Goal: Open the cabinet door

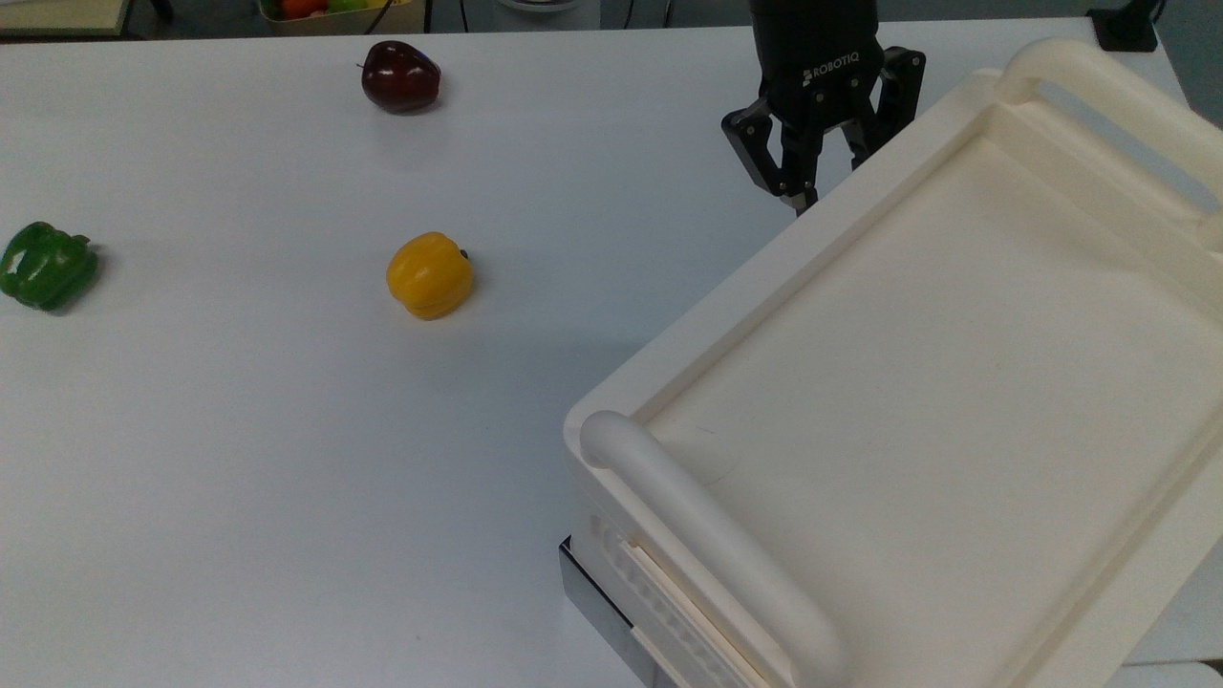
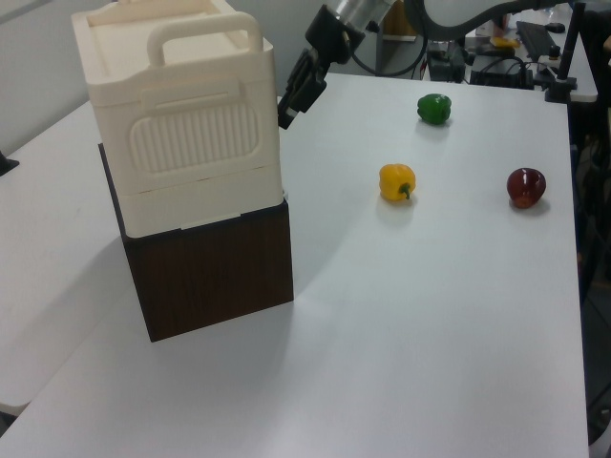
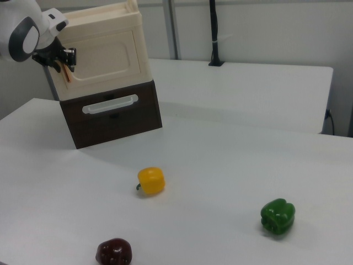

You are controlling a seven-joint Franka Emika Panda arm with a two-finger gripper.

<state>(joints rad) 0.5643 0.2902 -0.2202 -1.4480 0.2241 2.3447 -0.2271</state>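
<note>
While half open and empty, the end effector (image 1: 820, 182) sits at the cabinet door's free edge.
Fingers apart, grasping nothing; in the right view the end effector (image 3: 60, 61) is at the door's (image 3: 105, 58) left end, right by the thin copper-brown strip (image 3: 67, 74), contact unclear. Door is the cream panel on the cabinet's (image 2: 191, 162) upper side face, closed flat, long axis horizontal, running off to the right view's right from the end effector. In the top view the end effector is just beside the tray-like top's rim (image 1: 726, 287); in the left view, at the cabinet's far upper corner. Outward: brown lower drawer with handle (image 3: 109, 105), then yellow pepper (image 1: 429, 275), green pepper (image 1: 46, 265), dark red apple (image 1: 400, 76) spread on the tabletop (image 1: 239, 430), well apart from the cabinet. Likely next: hook the strip edge, swing outward.
</note>
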